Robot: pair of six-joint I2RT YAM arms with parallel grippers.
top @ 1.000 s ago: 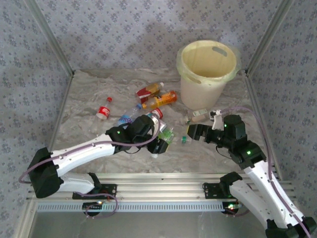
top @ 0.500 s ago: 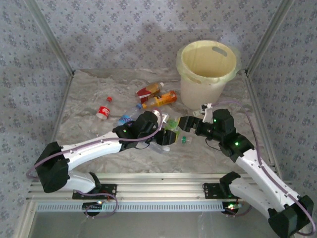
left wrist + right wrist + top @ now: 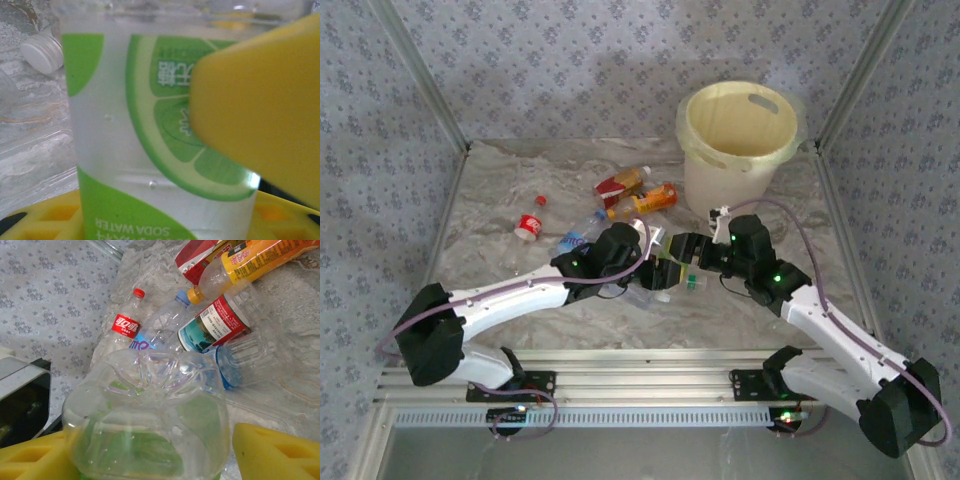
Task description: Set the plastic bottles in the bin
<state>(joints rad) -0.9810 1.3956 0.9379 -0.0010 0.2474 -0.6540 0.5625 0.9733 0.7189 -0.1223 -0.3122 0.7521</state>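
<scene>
The top camera sits above and behind my bases. It looks down and forward over the whole worktop (image 3: pixel 520 190) to the bin (image 3: pixel 735 150) and the far wall. My left wrist camera sits almost against the green bottle (image 3: pixel 150 150), facing its label side-on. My right wrist camera looks low across the worktop toward the left wall, with that bottle's clear end close in front. The right wrist and top views share the red-cap bottle (image 3: pixel 125 322) and its neighbours. All three views share the green bottle.
</scene>
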